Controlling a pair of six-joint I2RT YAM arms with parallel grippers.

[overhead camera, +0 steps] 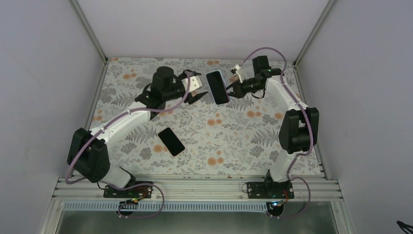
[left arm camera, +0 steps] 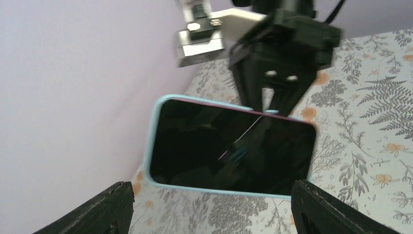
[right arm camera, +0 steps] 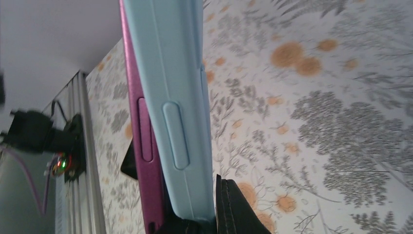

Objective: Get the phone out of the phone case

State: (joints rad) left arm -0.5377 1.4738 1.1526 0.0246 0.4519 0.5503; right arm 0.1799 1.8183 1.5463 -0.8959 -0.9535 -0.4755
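Overhead, the left gripper hovers above the floral table, just left of the phone, which serves as the landmark. Its jaws stand apart and hold nothing; in the left wrist view both black fingertips sit at the lower corners, spread about as wide as the phone beyond them and not touching it. Nearer the arm bases and left of the landmark, a second dark phone lies flat on the table, well apart from both grippers. The landmark phone is lifted clear of the table, its dark screen facing the left wrist camera, and it sits inside the light blue phone case, whose rim frames the screen. Right of the phone, the right gripper is clamped on its edge. In the right wrist view the case appears edge-on with a raised side button, a magenta band of the phone showing beside it, and a black finger pad pressing against the case at the bottom.
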